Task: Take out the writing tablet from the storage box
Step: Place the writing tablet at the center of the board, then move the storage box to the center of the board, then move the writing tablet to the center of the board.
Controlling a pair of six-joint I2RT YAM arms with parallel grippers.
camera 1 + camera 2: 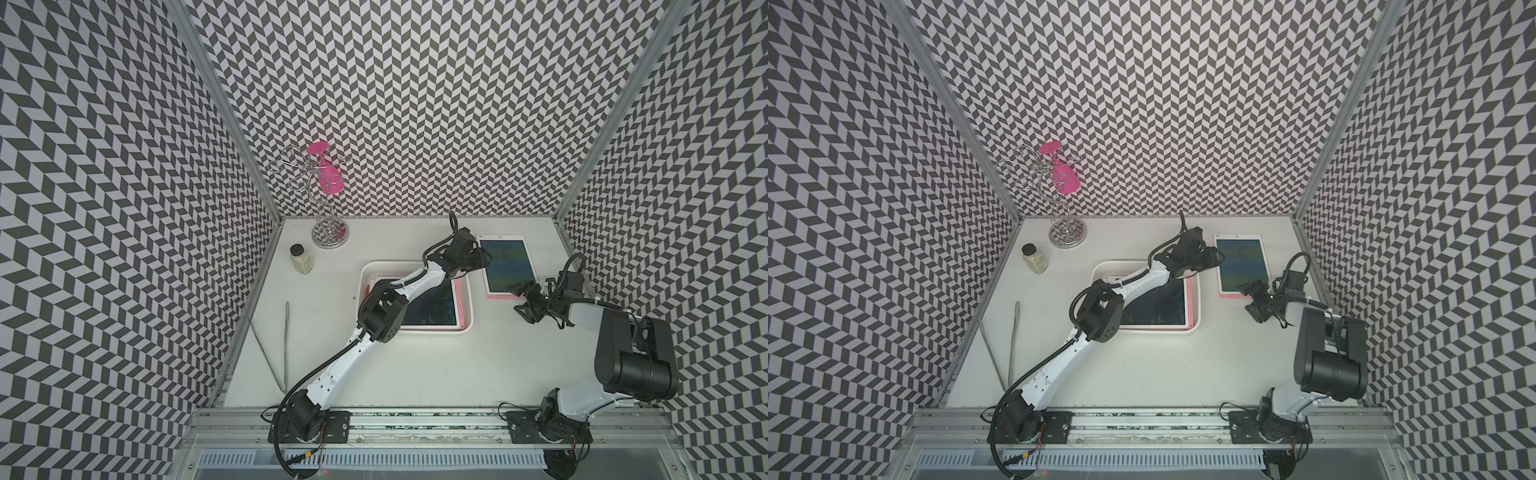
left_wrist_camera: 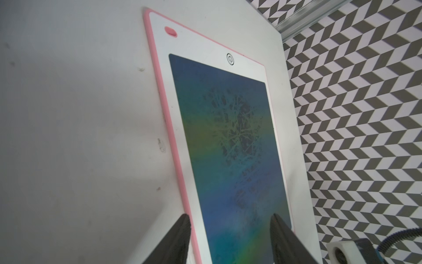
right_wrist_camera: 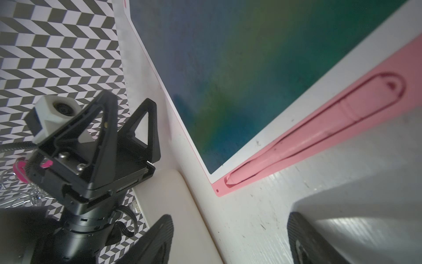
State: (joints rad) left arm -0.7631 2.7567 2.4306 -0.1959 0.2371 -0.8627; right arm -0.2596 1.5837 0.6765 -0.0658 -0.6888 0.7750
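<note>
White table point(image 1: 415, 365): storage box point(image 1: 468, 291), 1 tablet point(image 1: 509, 262) beside it, jar point(image 1: 301, 259), tongs point(image 1: 286, 345), wire stand point(image 1: 330, 236)

Both top views hang high above the front rail point(image 1: 415, 419) at 6 o'clock, looking steeply down and toward the back wall point(image 1: 415, 104) at 12; from far off they take in the whole table point(image 1: 415, 374), both arms and three walls; the pair match but for a slight sideways shift. The left wrist camera point(image 3: 54, 109) rides just behind the left gripper point(image 2: 229, 217), low and close over the tablet point(image 2: 228, 148), facing about 1 o'clock toward the back right corner. The right wrist camera point(image 2: 338, 251) rides behind the right gripper point(image 3: 230, 217), nearly at table level, facing about 10 o'clock; it shares the tablet with every other view and catches the rim of the box point(image 3: 182, 205); each wrist view shows the other's camera.
</note>
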